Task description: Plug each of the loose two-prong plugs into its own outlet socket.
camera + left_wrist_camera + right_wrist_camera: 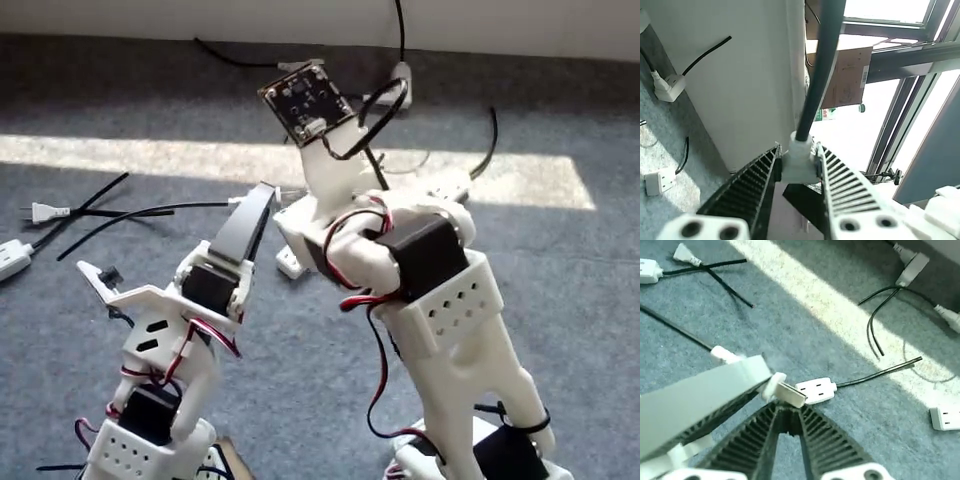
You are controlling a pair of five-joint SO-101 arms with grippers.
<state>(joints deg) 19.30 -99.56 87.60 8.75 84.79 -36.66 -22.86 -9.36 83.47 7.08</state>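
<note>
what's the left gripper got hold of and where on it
A white two-prong plug, pinched by its body between the fingers of the left gripper. Its black cord runs free beyond the fingertips.

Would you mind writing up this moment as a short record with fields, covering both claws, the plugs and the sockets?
Left claw: shut on a white plug with a black cord, pointed upward.
Right claw: shut, tips at the held plug's prongs, well above an outlet socket on the carpet.
Loose plug: lying on the carpet, in no socket.
Second socket: on the carpet, apart from the first.
Progress: held plug not yet inserted.
</note>
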